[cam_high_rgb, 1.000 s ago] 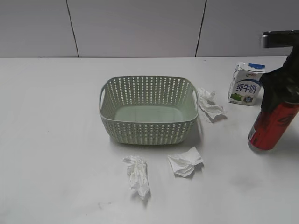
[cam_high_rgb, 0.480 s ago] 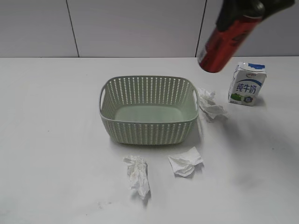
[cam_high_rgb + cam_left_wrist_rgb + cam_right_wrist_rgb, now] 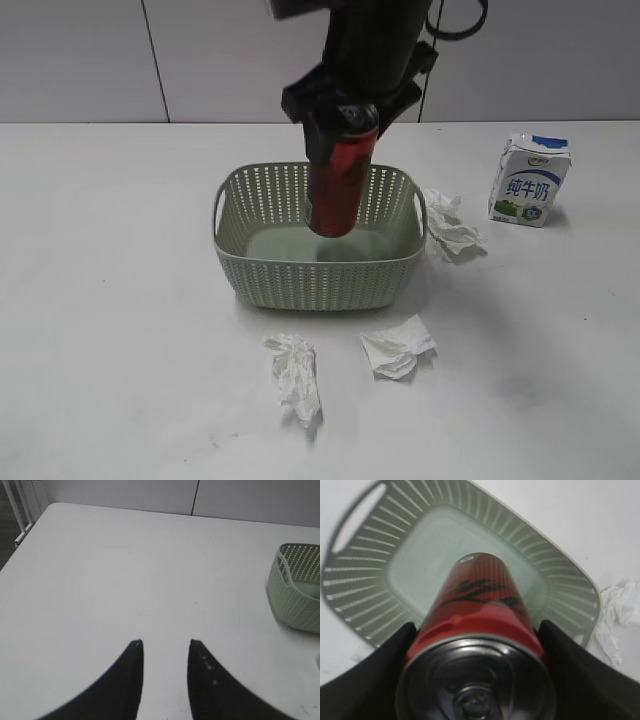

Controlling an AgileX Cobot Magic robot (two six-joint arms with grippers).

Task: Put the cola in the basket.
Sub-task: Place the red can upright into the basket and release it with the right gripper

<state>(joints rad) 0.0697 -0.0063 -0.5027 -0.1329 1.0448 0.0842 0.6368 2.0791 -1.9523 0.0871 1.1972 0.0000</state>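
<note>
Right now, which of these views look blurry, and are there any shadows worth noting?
Right wrist view: the basket is motion-smeared, the cola soft up close. Exterior view: sharp, with the can's shadow on the basket floor. Left wrist view: clear, the left pincer dark.

Right arm reaching in from 12 o'clock, left arm idle.

The right gripper [image 3: 343,118] hangs from the top edge in the exterior view, pointing down, its black jaws clamped on either side of the cola [image 3: 337,182] near its silver top. The left gripper [image 3: 164,645] hovers above the surface, its two dark curved jaws parted with nothing between them.
</note>
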